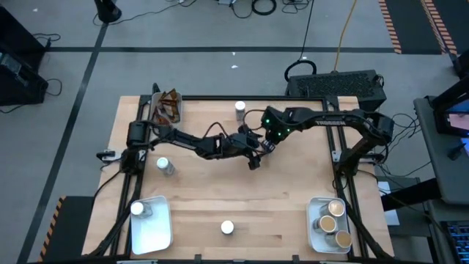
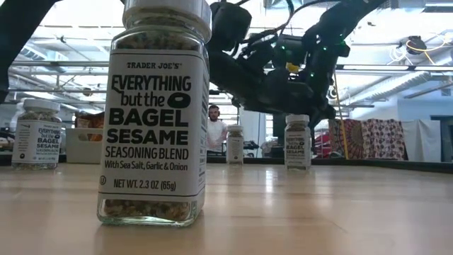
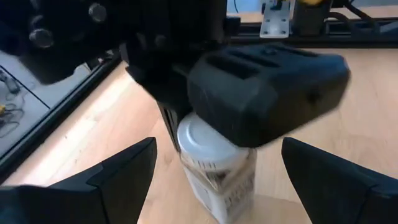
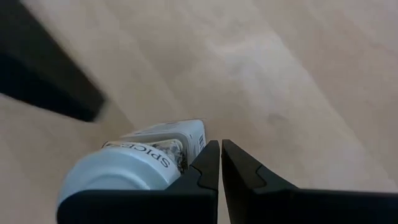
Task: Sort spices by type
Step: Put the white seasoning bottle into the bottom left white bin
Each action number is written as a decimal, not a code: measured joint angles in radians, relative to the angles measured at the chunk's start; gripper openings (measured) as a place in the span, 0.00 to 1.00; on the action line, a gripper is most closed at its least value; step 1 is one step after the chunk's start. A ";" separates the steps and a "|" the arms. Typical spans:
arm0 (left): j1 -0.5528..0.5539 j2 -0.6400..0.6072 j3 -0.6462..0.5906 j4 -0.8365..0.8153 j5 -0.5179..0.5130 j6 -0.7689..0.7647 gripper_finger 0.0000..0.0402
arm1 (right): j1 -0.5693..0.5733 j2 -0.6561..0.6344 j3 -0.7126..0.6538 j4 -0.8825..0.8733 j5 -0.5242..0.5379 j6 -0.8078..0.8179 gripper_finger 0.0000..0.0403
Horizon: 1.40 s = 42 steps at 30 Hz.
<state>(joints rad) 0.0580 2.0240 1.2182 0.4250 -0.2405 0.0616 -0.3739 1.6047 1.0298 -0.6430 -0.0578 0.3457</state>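
While both arms meet mid-surface, the white-lidded jar stands there upright, long axis vertical, lid up. Left gripper spread wide around it; right gripper fully closed, empty, beside it. Wooden surface, open workshop behind.

You are working under bright, even overhead light: the wooden table reads clean from above, with soft shadows pooled beneath the two arms at its centre. From table height, the windows behind the big seasoning jar blaze white, turning the arms above it to silhouettes and laying glare streaks across the tabletop beside it. Your left wrist camera blurs the dark housing just above the white-lidded jar. The right wrist view is soft, the wood behind its jar smeared.
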 joint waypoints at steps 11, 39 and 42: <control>-0.049 0.002 0.000 0.018 -0.083 -0.002 0.87 | 0.066 -0.002 0.000 0.048 0.026 0.036 0.00; -0.019 0.077 0.001 0.130 -0.038 -0.035 0.87 | 0.004 -0.613 -0.156 -0.084 0.239 0.008 0.00; -0.011 0.084 0.001 0.148 -0.019 -0.067 0.87 | 0.004 -0.658 -0.192 -0.065 0.240 0.009 0.00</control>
<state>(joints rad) 0.0467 2.1084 1.2190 0.5733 -0.2590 -0.0055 -0.3698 0.9464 0.8379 -0.7080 0.1818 0.3546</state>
